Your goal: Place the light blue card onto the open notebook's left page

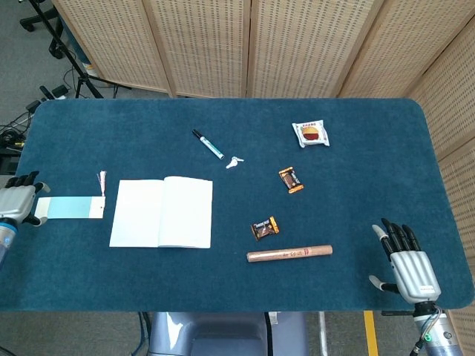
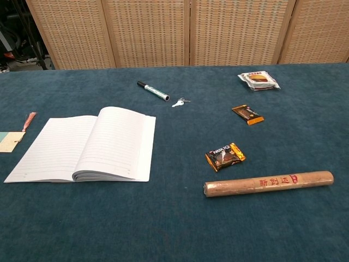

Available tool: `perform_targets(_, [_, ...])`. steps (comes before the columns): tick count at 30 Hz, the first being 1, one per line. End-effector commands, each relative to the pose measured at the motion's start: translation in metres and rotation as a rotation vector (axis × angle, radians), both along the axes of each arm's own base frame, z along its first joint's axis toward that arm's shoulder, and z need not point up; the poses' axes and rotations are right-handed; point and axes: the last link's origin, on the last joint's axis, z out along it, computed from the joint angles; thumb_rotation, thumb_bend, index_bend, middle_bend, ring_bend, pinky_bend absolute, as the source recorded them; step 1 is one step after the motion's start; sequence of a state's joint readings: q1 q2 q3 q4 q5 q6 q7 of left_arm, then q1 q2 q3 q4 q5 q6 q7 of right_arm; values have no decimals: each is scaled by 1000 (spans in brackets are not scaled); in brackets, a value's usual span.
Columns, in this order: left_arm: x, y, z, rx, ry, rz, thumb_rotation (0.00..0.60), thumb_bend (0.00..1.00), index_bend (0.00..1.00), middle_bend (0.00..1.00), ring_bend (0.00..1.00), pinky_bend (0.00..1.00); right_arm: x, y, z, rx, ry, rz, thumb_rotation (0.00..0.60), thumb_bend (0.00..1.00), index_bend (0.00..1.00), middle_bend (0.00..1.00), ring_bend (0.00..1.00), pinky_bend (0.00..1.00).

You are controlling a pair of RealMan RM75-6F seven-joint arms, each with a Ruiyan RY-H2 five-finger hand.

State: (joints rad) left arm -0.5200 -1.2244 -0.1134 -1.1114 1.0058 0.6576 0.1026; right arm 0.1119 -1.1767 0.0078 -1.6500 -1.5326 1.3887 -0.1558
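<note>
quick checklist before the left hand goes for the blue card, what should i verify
1. Flat light blue paper card lies uncovered on the cloth, left of the notebook: ok.
2. Left robot hand sits at the card's left end; whether it touches the card: cannot tell.
3. Left page of the open white lined notebook is bare: ok.
4. Card's tassel lies clear of the notebook: ok.
5. Right robot hand open, far off at the table's right edge: ok.
6. Card in chest view: only its edge shows: not ok.
</note>
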Motion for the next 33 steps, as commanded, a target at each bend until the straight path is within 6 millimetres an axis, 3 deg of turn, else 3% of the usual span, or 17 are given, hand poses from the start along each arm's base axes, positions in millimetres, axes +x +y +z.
perform_targets(1, [-1, 6, -13, -28, 0, 17, 600, 206, 316, 0, 0, 0, -1, -1, 0, -1, 1, -5, 600, 156, 0, 0, 0, 0])
perform_targets(9, [3, 15, -28, -59, 3, 15, 600, 206, 316, 0, 0, 0, -3, -3, 0, -6, 0, -16, 600, 156, 0, 0, 0, 0])
perform_targets(33, [1, 21, -41, -102, 102, -9, 600, 208, 316, 0, 0, 0, -5, -6, 0, -15, -2, -26, 600, 156, 0, 0, 0, 0])
